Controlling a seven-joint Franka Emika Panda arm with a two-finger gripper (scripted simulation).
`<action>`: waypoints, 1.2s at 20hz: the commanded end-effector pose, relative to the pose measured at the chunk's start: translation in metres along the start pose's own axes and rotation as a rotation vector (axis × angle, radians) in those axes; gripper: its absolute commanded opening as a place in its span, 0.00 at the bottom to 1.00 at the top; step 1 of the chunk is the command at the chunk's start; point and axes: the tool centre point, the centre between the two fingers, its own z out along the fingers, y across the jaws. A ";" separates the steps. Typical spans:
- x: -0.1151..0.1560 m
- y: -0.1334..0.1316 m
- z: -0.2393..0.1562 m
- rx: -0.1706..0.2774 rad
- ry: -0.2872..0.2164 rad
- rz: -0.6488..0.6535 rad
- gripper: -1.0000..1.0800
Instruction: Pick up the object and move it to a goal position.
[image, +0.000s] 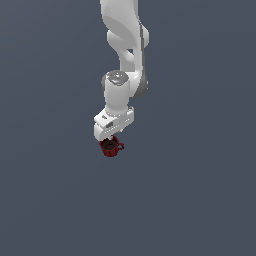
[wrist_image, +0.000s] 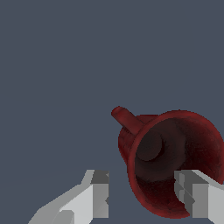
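I see the dark red mug (image: 111, 147), round, matte, with a stubby side handle and shadowed interior, directly under my white pincer (image: 109, 139). Its blocky fingers (wrist_image: 94, 199) are spread; one overlaps the rim, though contact is unclear. The slate surface (image: 50, 200) looks uniformly flat.

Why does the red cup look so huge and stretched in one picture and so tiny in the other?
In the wrist view the mug sits right by the camera, so it flares wide and looks stretched; in the exterior view it is small under the gripper, evenly lit, with no shadow or glare on the grey ground.
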 end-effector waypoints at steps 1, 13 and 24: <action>0.000 0.000 0.002 0.000 0.000 0.000 0.62; -0.001 -0.001 0.030 0.000 0.000 -0.006 0.00; -0.001 -0.001 0.029 -0.001 0.001 -0.006 0.00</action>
